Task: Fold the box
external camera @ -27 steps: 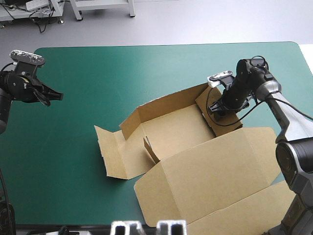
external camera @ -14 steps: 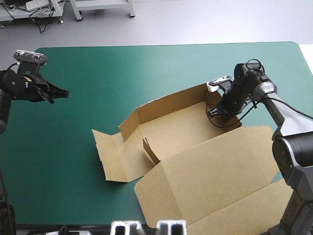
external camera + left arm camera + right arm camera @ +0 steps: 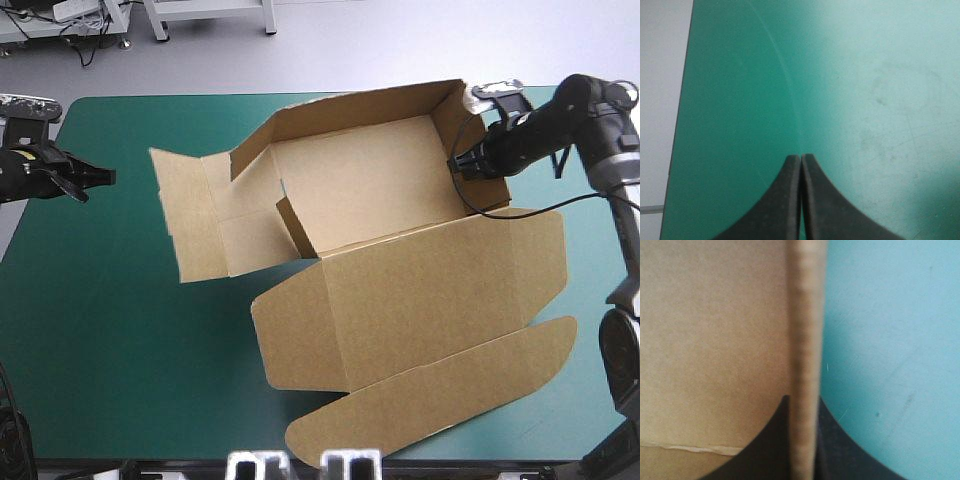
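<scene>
Brown box (image 3: 380, 200) half-formed, lifted off the teal-green table (image 3: 120, 330): far and right walls up, lid (image 3: 430, 300) flat toward the near edge. Right gripper (image 3: 462, 165) on the right wall. Left gripper (image 3: 95, 178) at the table's left edge, well apart from the box.

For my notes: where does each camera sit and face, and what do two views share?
High: above, behind, facing down on the table, box, left gripper, right gripper.
Left wrist: above that wrist, along shut fingers, at bare table.
Right wrist: above that wrist, along fingers shut on the box.
High and right wrist share the box.
</scene>
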{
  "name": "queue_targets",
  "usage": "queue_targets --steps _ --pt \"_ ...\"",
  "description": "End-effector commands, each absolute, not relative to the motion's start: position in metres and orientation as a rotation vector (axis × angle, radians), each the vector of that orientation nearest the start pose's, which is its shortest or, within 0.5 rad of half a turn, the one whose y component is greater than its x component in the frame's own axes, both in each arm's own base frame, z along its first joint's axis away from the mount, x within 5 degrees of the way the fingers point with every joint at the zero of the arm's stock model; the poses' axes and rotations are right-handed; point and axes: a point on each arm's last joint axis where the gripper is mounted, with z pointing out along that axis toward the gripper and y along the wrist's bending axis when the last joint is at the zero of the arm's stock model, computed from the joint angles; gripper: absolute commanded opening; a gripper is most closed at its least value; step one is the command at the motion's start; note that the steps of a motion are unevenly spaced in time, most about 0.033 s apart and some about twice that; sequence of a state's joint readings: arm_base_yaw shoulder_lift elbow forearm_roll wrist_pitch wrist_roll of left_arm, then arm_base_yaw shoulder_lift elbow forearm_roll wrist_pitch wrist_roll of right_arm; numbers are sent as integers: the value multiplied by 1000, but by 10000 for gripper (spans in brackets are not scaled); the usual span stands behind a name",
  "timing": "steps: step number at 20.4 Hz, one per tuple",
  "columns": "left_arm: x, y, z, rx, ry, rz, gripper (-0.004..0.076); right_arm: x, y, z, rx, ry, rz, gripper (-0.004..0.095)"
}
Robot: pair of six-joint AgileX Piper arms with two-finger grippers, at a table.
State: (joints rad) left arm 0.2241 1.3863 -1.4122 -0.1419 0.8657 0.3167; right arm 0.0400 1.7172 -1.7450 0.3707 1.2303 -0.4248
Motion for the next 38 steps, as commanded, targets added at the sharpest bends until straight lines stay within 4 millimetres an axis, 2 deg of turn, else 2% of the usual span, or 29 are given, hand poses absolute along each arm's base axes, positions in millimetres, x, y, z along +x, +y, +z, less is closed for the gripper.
queue_targets --steps 1,3,5,6,9,11,13,15,17,19,23,25,27,29,34,35,37,38 --pt "291 60 410 85 2248 87 -9 338 30 417 -501 2402 430 -20" --pt "297 55 395 110 2260 -23 -9 335 27 423 -511 2360 469 -21" --pt "306 40 378 181 2250 -262 -9 336 29 425 -520 2331 524 -21" --pt "311 26 366 279 2239 -446 -9 336 29 425 -531 2324 526 -20" --pt "317 -1 350 429 2206 -714 -9 336 30 425 -545 2315 528 -20" --pt "320 -28 348 533 2137 -892 -9 338 30 426 -536 2300 517 -20" --pt "316 -54 355 665 2019 -1011 -9 339 29 427 -525 2289 514 -20" --pt "313 -74 364 707 1918 -1099 -9 341 29 425 -522 2292 515 -20" --pt "307 -86 372 752 1841 -1209 -9 345 27 421 -480 2307 502 -18" --pt "302 -88 379 788 1798 -1271 -8 350 25 419 -436 2310 476 -18" --pt "297 -90 389 794 1753 -1269 -3 358 23 415 -391 2303 448 -18" --pt "296 -90 393 755 1732 -1307 44 363 26 411 -375 2310 408 -18" --pt "294 -91 403 709 1672 -1359 81 366 39 410 -389 2293 415 -18" --pt "291 -91 407 721 1654 -1348 84 368 53 412 -416 2253 390 -18" --pt "287 -91 413 719 1643 -1350 90 368 76 414 -443 2217 342 -18" --pt "287 -91 413 717 1641 -1352 109 369 79 415 -430 2200 347 -18" --pt "287 -91 412 725 1651 -1343 203 370 80 416 -406 2187 358 -18" --pt "288 -91 411 720 1661 -1336 312 370 80 416 -400 2191 361 -18"
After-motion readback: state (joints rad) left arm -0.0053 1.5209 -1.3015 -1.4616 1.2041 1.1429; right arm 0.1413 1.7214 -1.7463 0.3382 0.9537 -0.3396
